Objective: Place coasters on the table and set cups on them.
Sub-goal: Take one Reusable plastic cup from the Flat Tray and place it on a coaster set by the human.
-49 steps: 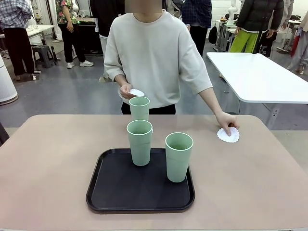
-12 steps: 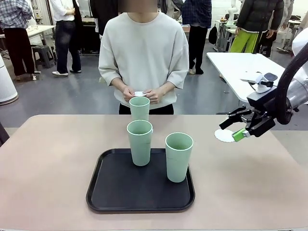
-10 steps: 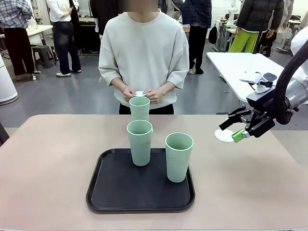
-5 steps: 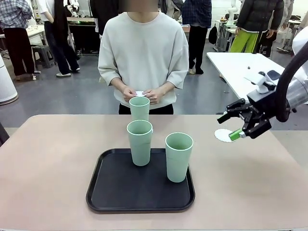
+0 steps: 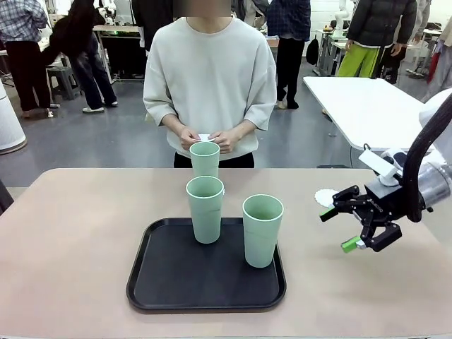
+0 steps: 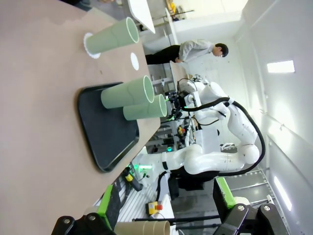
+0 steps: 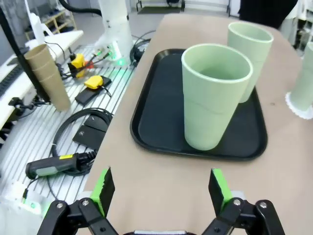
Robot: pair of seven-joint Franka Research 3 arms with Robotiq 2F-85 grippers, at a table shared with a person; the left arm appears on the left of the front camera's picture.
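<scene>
Risk notes, right side: my right end effector [image 5: 339, 229] hangs with jaws spread wide and nothing between them, low over the surface [image 5: 70, 233], to the right of the black tray [image 5: 176, 282]. My left end effector [image 6: 164, 205] is also wide open and holds nothing. The bare coaster [image 5: 323, 195] lies just beyond my upper finger. It is thin paper, so a finger or wrist brushing it on the way across could push or crumple it. The nearest cup [image 5: 263, 229] and the second cup [image 5: 205, 208] stand on the tray, close together. If I reach in with the jaws this wide, my far finger could knock the second cup. Both cups are tall, tapered and smooth. A grip high on the wall may tip the cup, and a weak one may let it slide down. The tray's raised rim could catch the base of a cup lifted too little. The coaster looks barely wider than a cup's foot, so an off-centre set-down would leave the cup half on paper, or skid the coaster. The third cup [image 5: 205, 159] stands past the tray on its own coaster. The person's hands [image 5: 208, 138] are right behind that cup with another coaster, so I should stay out of that corner.
</scene>
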